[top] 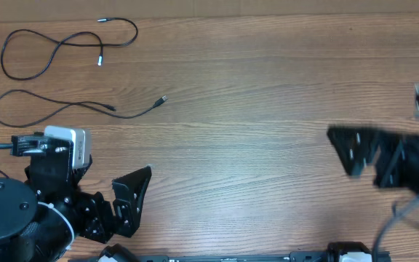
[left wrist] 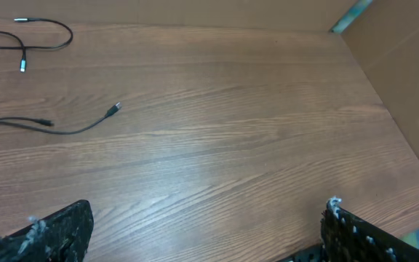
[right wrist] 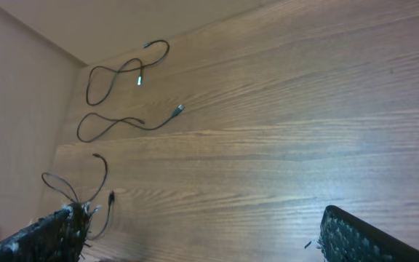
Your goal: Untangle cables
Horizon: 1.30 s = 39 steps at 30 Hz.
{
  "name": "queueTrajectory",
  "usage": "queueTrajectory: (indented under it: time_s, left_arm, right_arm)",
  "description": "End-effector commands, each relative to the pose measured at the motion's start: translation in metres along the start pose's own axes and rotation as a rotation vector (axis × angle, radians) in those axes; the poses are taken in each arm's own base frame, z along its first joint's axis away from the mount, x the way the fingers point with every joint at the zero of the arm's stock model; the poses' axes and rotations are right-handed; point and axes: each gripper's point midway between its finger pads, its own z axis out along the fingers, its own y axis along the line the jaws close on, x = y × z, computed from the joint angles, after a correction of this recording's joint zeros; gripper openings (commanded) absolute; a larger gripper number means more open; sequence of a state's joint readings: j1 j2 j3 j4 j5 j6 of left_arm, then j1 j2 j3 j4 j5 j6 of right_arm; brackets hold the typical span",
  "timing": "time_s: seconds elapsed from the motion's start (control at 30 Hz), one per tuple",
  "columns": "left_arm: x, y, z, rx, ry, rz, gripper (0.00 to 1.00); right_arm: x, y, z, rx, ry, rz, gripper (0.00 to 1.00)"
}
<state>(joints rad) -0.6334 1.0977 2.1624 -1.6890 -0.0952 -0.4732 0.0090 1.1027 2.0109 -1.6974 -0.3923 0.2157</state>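
Two thin black cables lie apart at the table's far left. One is a looped cable (top: 135, 33) (left wrist: 70, 36) (right wrist: 166, 49) with silvery tips. The other cable (top: 151, 107) (left wrist: 86, 131) (right wrist: 162, 122) curves below it and ends in a small plug. In the right wrist view a third thin strand (right wrist: 105, 175) with a plug tip lies just past the left finger. My left gripper (top: 93, 178) (left wrist: 202, 236) is open near the front left, nothing between its fingers. My right gripper (top: 369, 156) (right wrist: 202, 240) is open at the right, blurred, well clear of the two far cables.
The left arm's round base (top: 6, 218) and white camera housing (top: 68, 142) fill the front left corner. A cardboard wall (left wrist: 406, 87) bounds the table's right side, and another wall (right wrist: 20, 109) its left. Bare wood (top: 268, 94) spans the middle.
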Motion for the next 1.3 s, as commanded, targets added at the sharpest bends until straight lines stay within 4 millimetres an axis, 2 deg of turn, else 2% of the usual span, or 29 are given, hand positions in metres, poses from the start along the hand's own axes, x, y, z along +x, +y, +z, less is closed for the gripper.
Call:
queueTrajectory:
  time_s: [0.0,0.2,0.77,1.07,1.27]
  left_arm:
    - [-0.001,0.001,0.002,-0.015,0.001,-0.018,1.0]
    - [-0.001,0.001,0.002,-0.014,0.0,-0.018,1.0]
    - [-0.001,0.001,0.002,-0.014,0.0,-0.018,0.99]
    - [-0.001,0.001,0.002,-0.014,0.0,-0.018,0.99]
    - [-0.001,0.001,0.002,-0.014,0.001,-0.018,1.0]
  right_arm:
    - [0.014,-0.004,-0.003,0.007,0.004,-0.004,1.0]
    - [0.022,0.0,-0.017,-0.005,-0.039,-0.023,1.0]
    - [0.021,0.0,-0.017,0.0,-0.041,-0.027,1.0]
    - [0.004,-0.046,-0.008,0.228,-0.137,-0.033,1.0]
    - [0.011,-0.055,0.015,0.192,-0.228,-0.186,1.0]
